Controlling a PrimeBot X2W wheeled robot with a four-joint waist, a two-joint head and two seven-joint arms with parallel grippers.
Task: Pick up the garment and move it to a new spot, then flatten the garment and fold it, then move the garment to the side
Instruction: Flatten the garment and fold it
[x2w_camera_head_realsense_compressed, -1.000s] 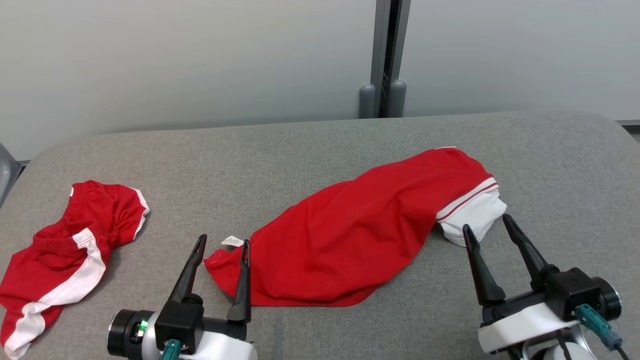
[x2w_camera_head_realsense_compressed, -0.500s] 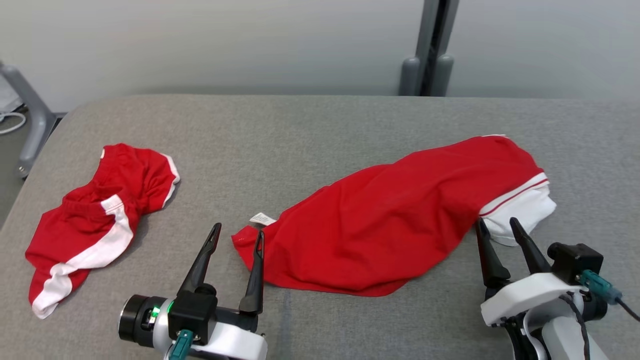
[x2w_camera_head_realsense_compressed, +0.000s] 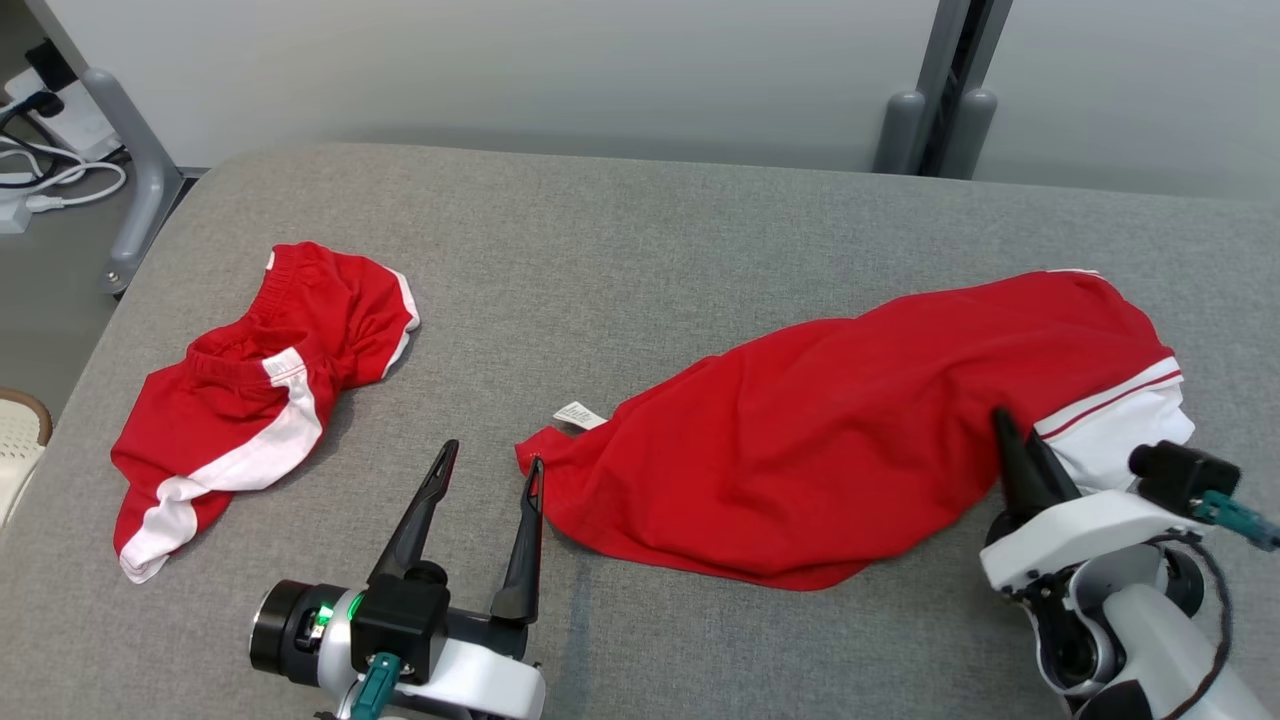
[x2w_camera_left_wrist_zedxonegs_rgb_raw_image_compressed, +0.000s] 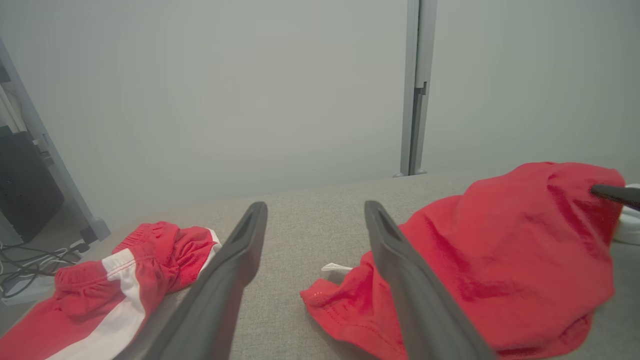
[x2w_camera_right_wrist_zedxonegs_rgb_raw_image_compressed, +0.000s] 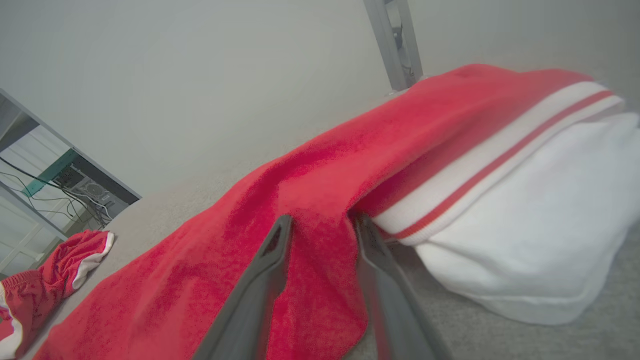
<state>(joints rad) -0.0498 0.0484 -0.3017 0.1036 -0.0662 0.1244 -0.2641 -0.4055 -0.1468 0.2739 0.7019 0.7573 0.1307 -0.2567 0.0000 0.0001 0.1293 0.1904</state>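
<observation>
Our right fingers (x2w_camera_head_realsense_compressed: 1012, 455), spread wide a second ago just short of the shirt's (x2w_camera_head_realsense_compressed: 850, 450) white sleeve (x2w_camera_head_realsense_compressed: 1110, 450), have now pushed in and drawn together on a fold of red cloth right beside that sleeve. The right wrist view shows the cloth bunched between them. Our left fingers (x2w_camera_head_realsense_compressed: 525, 530) stand wide open and hold nothing. In the head view one tip overlaps the shirt's opposite corner by the small white label (x2w_camera_head_realsense_compressed: 578, 415); it is held well above the table. The shirt lies crumpled lengthwise on the grey bench (x2w_camera_head_realsense_compressed: 640, 260), not yet lifted. The slide across the head view is our own turning, not the shirt's. We judge this the first pinch of the pick-up: one end is taken. The red shorts (x2w_camera_head_realsense_compressed: 250, 400) lie well apart from the shirt, beyond its label corner.
</observation>
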